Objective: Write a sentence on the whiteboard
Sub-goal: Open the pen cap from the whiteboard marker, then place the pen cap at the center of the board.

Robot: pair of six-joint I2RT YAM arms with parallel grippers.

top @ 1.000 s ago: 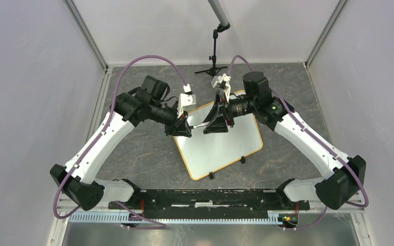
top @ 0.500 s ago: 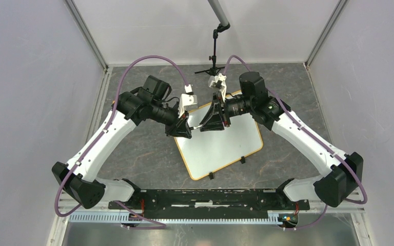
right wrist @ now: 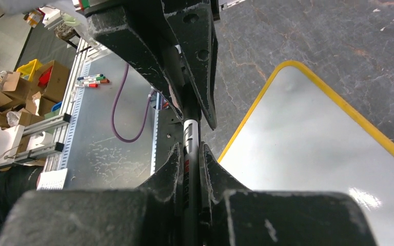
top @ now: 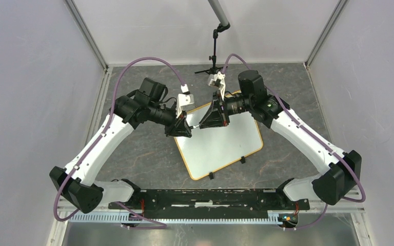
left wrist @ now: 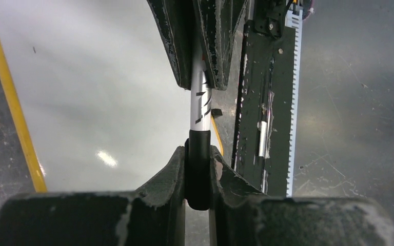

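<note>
Item: large flat white whiteboard with a thin yellow-orange rim [top: 225, 146], lying skewed at frame centre on the grey stone-pattern table top [top: 143, 154]. Two small black clip feet [top: 242, 160] sit on its lower edge. The surface is blank and no sentence shows. Item: slim white-barrelled marker with a black cap [left wrist: 200, 105], held level above the board's upper-left edge, apparently off the surface. Left gripper [top: 182, 128]: fingers clamped on the black cap. Right gripper [top: 211, 118]: fingers pressed tight on the white barrel, facing the left gripper with a short stretch of barrel between them. Purpose, as judged: a two-ended hold so the cap can be pulled off before writing. Room: open board spreads toward the lower right, and bare table lies at left. The yellow rim lies close under the marker. A black stand [top: 214, 61] at top centre is well apart.
</note>
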